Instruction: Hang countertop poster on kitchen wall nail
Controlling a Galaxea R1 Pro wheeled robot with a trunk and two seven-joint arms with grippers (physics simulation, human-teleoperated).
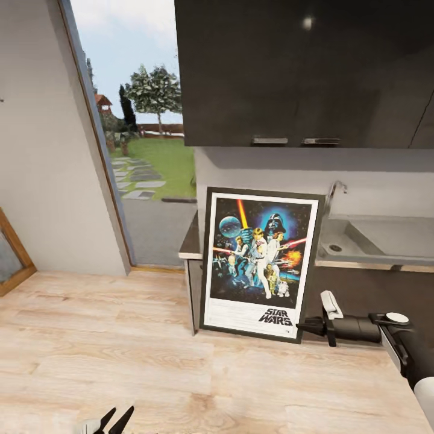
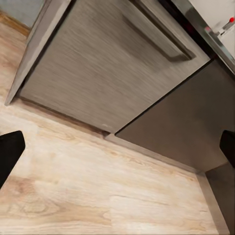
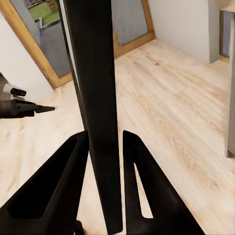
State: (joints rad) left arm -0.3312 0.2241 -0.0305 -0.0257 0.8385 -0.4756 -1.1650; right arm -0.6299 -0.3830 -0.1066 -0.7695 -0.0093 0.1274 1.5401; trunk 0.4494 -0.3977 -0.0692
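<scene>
With its right gripper (image 1: pixel 307 326) clamped on the Star Wars poster's (image 1: pixel 259 262) framed edge (image 3: pixel 95 112), the robot should carry it level; the left gripper (image 1: pixel 114 420) hangs open, empty.

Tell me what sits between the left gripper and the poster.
Nothing but bare wooden floor. In the head view the left gripper hangs low, its fingers apart, and the poster, pinched at its edge by the right gripper, lies beyond.

Light wood plank floor (image 1: pixel 120 355). Plain grey wall (image 1: pixel 36 150) on left, wood-framed panel (image 1: pixel 12 253) low against it. Open glass doorway (image 1: pixel 144 120) shows lawn, stepping stones, trees, daylight sky. Dark glossy upper cabinets (image 1: pixel 301 66), grey lower cabinet fronts (image 2: pixel 98 68).
</scene>
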